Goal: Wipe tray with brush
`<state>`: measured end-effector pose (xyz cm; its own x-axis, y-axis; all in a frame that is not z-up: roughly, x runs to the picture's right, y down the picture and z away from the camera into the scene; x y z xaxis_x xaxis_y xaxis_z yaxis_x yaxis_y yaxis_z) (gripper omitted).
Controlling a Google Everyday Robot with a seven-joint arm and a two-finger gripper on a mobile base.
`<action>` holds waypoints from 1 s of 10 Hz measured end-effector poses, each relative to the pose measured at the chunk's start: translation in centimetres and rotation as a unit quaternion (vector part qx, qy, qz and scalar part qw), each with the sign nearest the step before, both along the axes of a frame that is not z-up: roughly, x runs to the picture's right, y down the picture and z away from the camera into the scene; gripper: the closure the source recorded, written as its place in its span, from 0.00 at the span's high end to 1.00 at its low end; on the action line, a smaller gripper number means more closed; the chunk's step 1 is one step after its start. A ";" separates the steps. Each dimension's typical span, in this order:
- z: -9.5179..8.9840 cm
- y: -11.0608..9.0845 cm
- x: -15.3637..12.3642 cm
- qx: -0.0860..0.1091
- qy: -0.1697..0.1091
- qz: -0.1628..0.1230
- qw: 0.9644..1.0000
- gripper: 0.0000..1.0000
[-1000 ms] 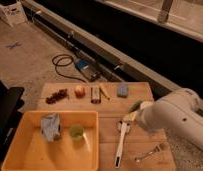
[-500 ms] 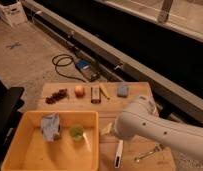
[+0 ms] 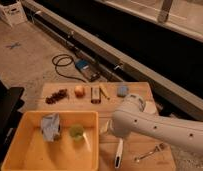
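Since the preceding frame: observe the white arm (image 3: 155,127) swung further left across the tabletop (image 3: 141,90), now reaching the right wall of the tray (image 3: 40,156). Locate the pincer (image 3: 105,129) just beside that wall, below the arm; spread wide, gripping nothing. Find the brush (image 3: 118,152) flat on the tabletop right of the tray, handle end toward the near edge, upper end hidden beneath the arm. Note the fork (image 3: 150,152) near the brush, on its right.
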<state>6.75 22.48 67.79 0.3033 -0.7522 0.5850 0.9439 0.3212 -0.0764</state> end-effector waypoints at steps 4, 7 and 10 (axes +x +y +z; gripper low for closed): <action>0.5 -0.1 0.2 -0.006 -0.004 0.007 1.000 0.77; 3.6 1.4 3.1 -0.029 0.004 0.020 0.999 0.77; 6.0 2.3 4.5 -0.051 0.009 0.025 0.998 0.77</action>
<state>11.22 24.73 73.78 0.3494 -0.6735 0.6514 0.9254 0.3570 -0.1272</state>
